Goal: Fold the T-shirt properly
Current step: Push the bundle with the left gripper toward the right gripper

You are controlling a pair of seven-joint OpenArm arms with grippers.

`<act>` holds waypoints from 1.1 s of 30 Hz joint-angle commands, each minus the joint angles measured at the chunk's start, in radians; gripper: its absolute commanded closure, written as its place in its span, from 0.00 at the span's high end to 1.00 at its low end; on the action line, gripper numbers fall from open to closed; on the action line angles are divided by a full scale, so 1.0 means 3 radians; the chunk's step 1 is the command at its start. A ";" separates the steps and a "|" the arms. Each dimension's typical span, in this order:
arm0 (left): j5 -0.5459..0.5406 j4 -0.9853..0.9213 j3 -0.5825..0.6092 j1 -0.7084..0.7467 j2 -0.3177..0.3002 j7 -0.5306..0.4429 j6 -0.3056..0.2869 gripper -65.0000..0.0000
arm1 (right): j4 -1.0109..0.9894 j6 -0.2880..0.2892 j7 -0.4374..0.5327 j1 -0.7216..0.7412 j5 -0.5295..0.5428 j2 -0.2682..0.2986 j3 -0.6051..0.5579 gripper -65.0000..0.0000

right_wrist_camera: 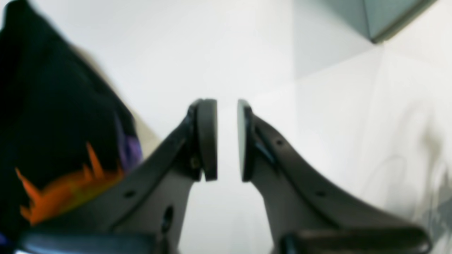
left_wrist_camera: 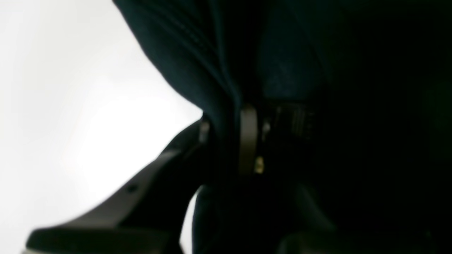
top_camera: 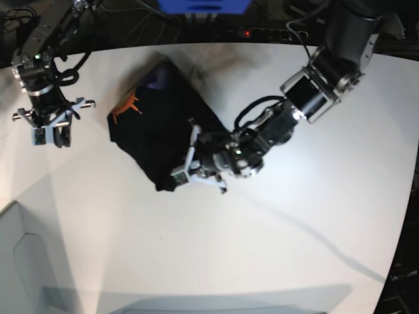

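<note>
black t-shirt point(top_camera: 157, 127) bunched in a compact slab on the white tabletop point(top_camera: 275, 248), long axis diagonal from far-left to near-right, orange print point(top_camera: 127, 104) at the end farthest from the left gripper point(top_camera: 190, 163). left gripper clenched on the near edge of the t-shirt; in its wrist view dark cloth fills the right side of the frame, one finger mostly lost in shadow. right gripper point(top_camera: 51, 134) well off to the print end's side, slightly parted, grasping nothing. cables point(top_camera: 98, 19) behind the tabletop.
</note>
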 commanded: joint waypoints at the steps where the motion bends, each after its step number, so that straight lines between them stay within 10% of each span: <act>1: 0.0188 -0.0107 0.0106 -0.0078 0.0075 0.0002 -0.0058 0.00 | 0.0056 0.0043 0.0072 0.0011 0.0037 0.0022 0.0052 0.14; 14: 0.1221 -0.1089 0.0935 -0.0497 0.1026 -0.0698 -0.0267 0.06 | 0.0051 0.0043 -0.0030 -0.0004 0.0032 -0.0183 0.0502 0.14; 21: 0.1216 -0.1079 0.0950 -0.0671 0.1082 -0.0642 -0.0262 0.54 | 0.0051 0.0043 -0.0030 -0.0004 0.0032 -0.0213 0.0507 0.14; 33: 0.1206 -0.0368 -0.0032 -0.0758 0.0826 -0.0611 -0.0262 0.55 | -0.0527 0.0043 -0.0004 0.0119 0.0032 -0.0131 0.0486 0.14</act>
